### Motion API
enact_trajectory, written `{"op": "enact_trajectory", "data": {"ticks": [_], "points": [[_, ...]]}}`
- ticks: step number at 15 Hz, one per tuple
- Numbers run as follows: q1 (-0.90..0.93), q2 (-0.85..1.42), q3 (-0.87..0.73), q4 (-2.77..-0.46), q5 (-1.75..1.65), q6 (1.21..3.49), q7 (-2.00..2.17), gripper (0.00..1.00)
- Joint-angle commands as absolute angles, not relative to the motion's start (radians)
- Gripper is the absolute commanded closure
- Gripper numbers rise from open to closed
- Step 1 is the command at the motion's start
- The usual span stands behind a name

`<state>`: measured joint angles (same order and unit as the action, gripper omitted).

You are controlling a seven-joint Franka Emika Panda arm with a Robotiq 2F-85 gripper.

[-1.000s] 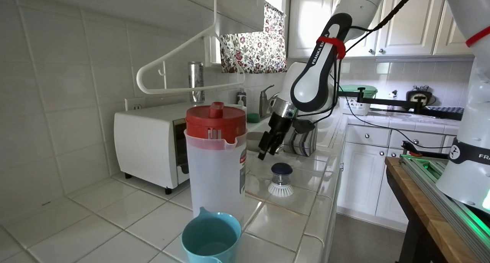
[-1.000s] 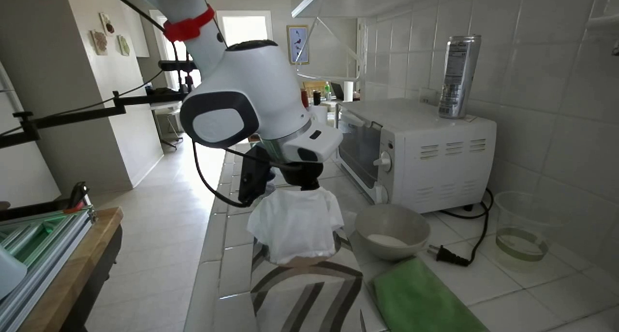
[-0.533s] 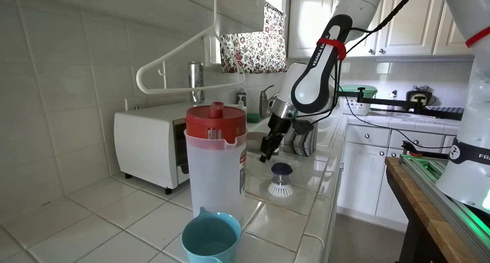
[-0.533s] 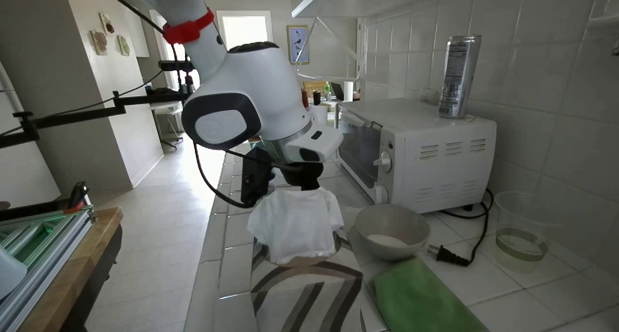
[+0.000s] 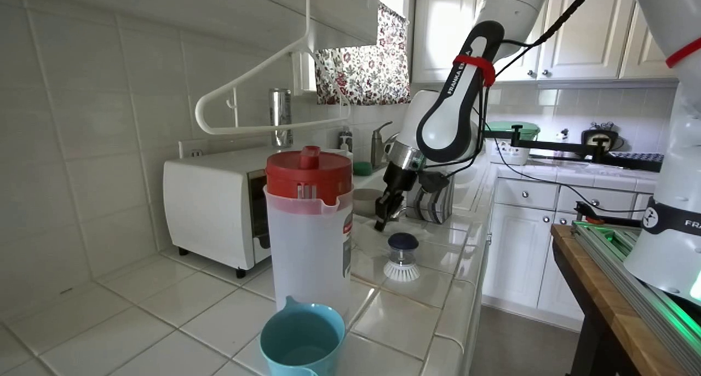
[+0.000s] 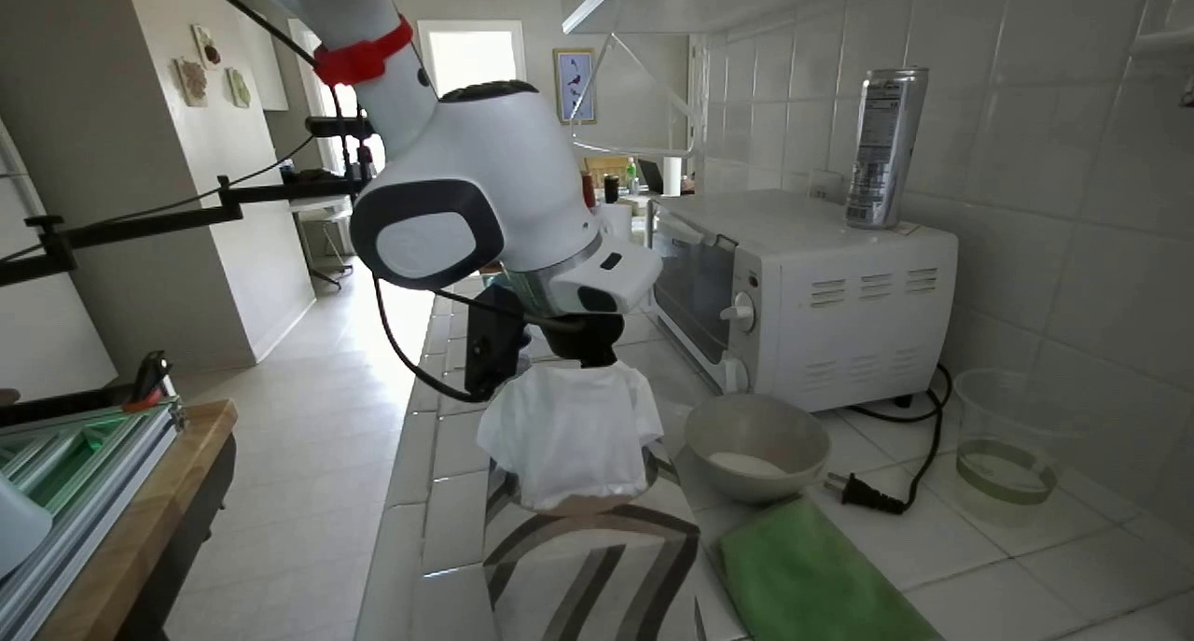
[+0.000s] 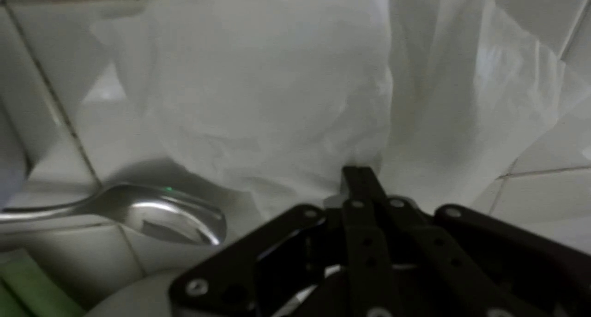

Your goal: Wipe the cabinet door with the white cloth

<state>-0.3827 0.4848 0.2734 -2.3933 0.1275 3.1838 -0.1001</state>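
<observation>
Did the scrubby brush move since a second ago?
No. In an exterior view, the brush stands in the same spot, no nearer to or farther from the toaster oven.

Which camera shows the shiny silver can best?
An exterior view does: the silver can looks large and uncovered atop the toaster oven. It looks smaller in an exterior view, crossed by the white hanger. The wrist view misses it.

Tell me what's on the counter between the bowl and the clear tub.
A black plug and part of its cord lie there, in an exterior view.
</observation>
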Motion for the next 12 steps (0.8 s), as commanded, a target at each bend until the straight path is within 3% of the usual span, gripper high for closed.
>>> {"op": "enact_trajectory", "data": {"ticks": [1,12], "points": [[-0.378,0.495,0.266,-2.378,0.100,3.189,-0.092,1.00],[-0.425,0.290,0.384,-2.439,0.136,3.192,-0.068,1.00]]}}
